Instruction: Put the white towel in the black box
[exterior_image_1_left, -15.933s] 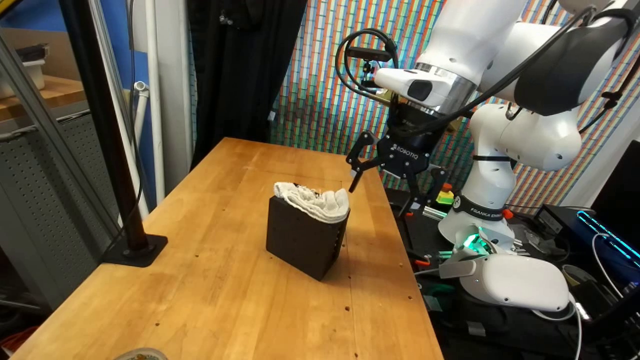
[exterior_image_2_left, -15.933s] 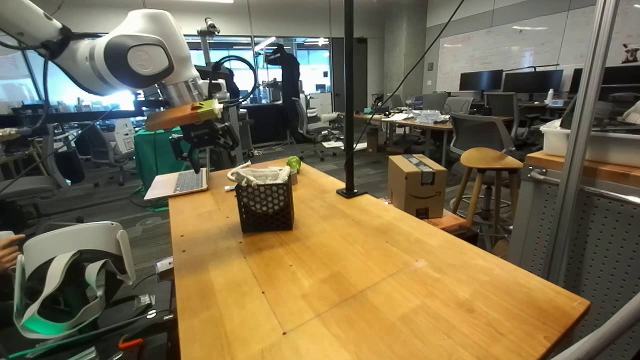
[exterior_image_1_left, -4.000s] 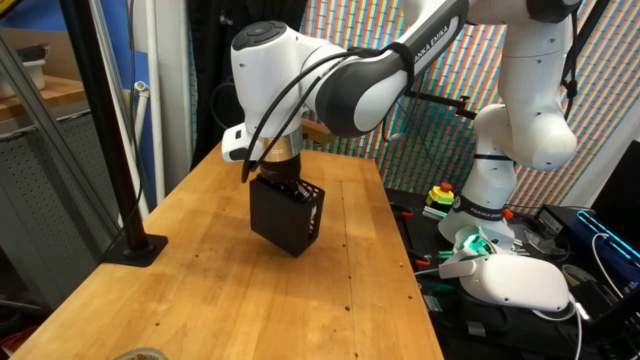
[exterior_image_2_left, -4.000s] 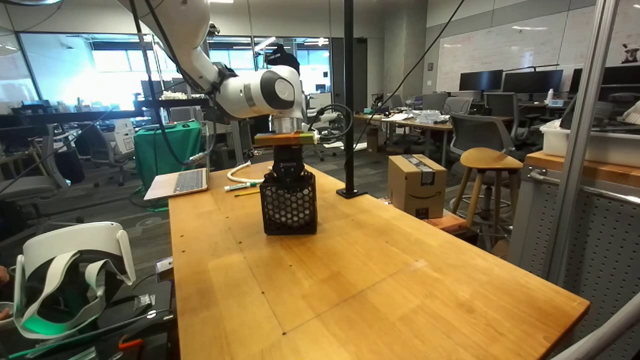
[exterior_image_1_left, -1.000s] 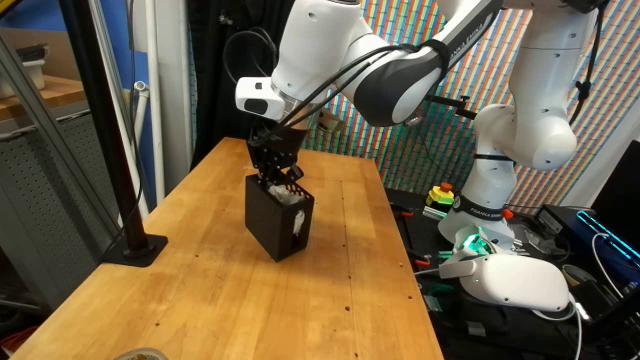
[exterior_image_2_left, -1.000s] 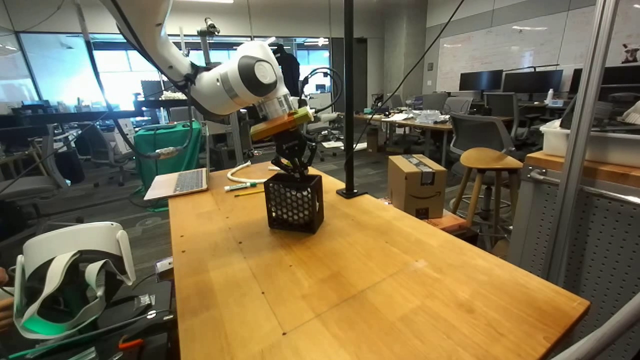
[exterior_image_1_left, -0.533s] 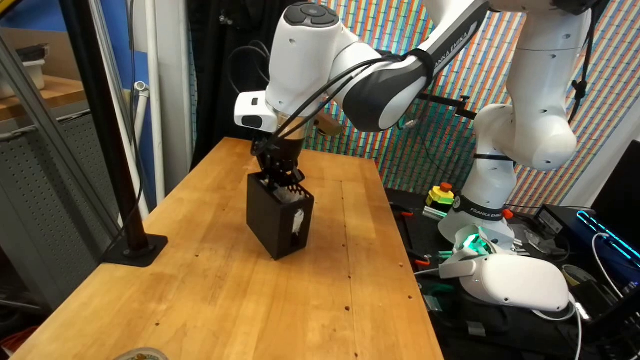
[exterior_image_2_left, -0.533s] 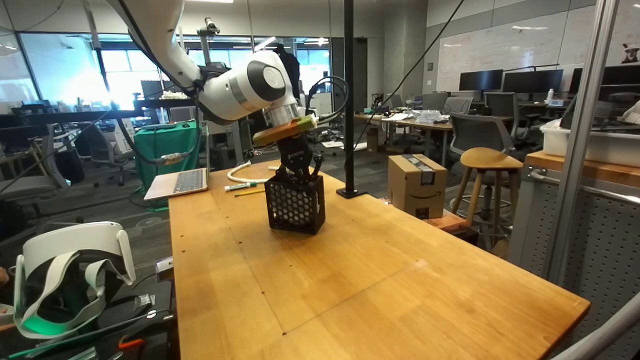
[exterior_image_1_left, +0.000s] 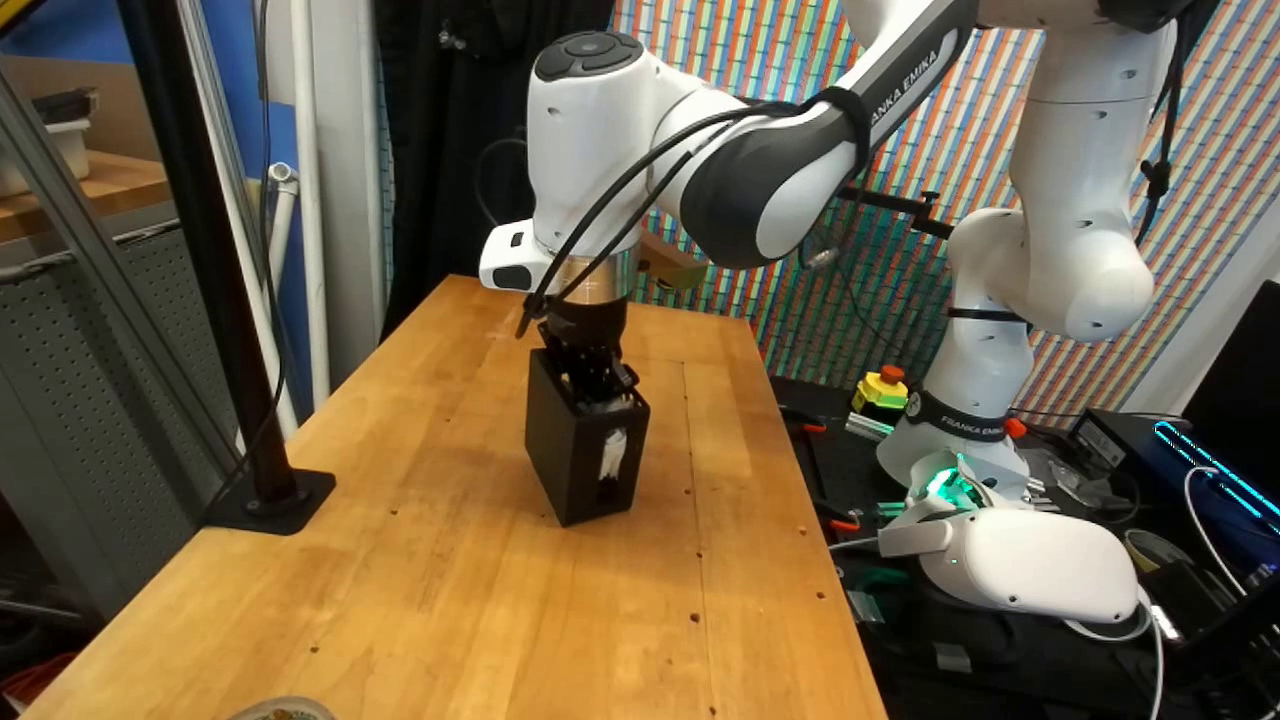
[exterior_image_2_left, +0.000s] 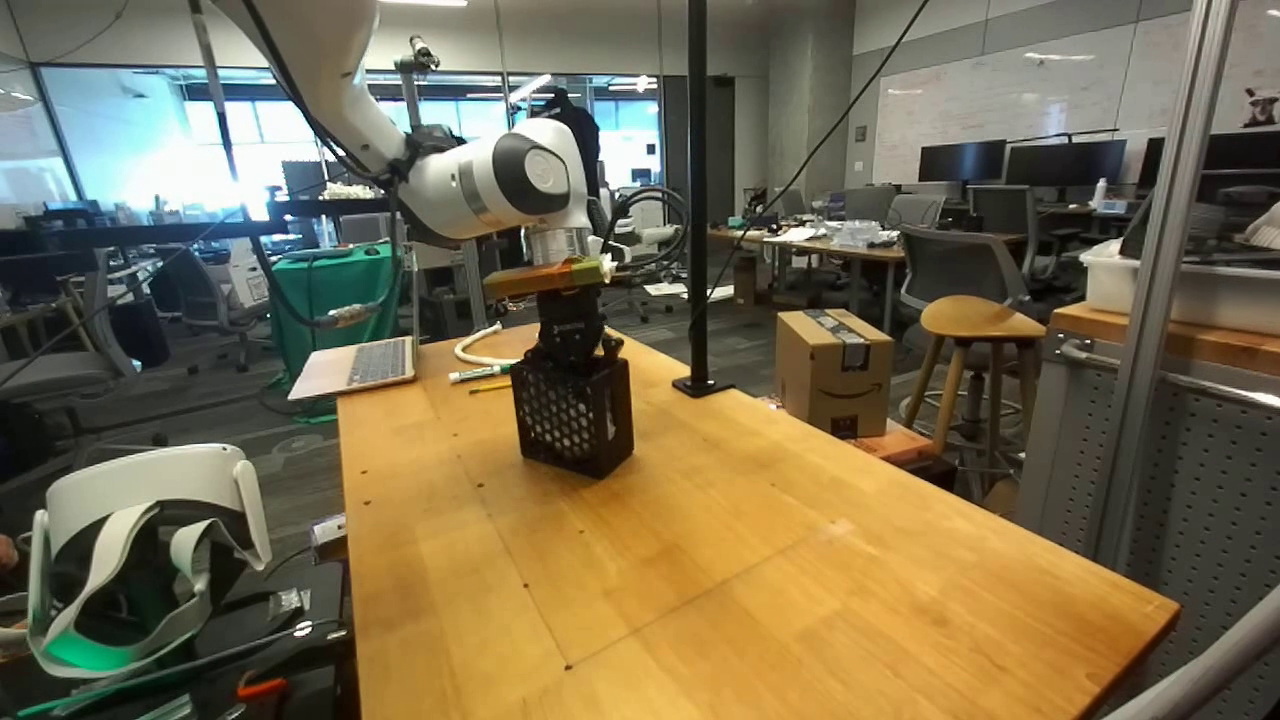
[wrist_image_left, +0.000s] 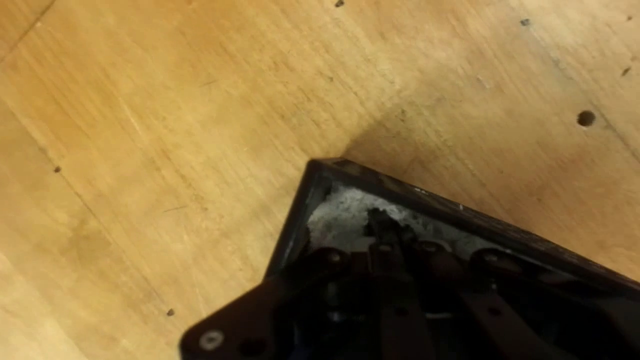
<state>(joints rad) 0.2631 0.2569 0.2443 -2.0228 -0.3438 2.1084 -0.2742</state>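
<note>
From where I stand, the white towel (wrist_image_left: 340, 215) is inside the black box (exterior_image_1_left: 552, 440), straight below the gripper (wrist_image_left: 390, 227), whose lower end sits within the box walls; that upright line between them is what the coming move turns on; the box stands on the wooden table (exterior_image_1_left: 430, 580), and from a corner just ahead of the fingertips its long rim (wrist_image_left: 425, 204) runs back alongside the gripper, near it the whole way; the fingers are together, but whether they have hold of any cloth, I cannot tell, since their tips go dark among the folds

My guess is that the task is nearly done, with either a last push downward or a straight lift to come; lean sideways on the way out and the gripper could knock the rim, or drag soft cloth up with it; the wrist view looks down on the bunched towel but says little of its depth; in an exterior view a slot in the narrow wall (exterior_image_1_left: 587, 490) shows white cloth lower down; in an exterior view the honeycomb wall (exterior_image_2_left: 560, 415) looks pale behind its holes
</note>
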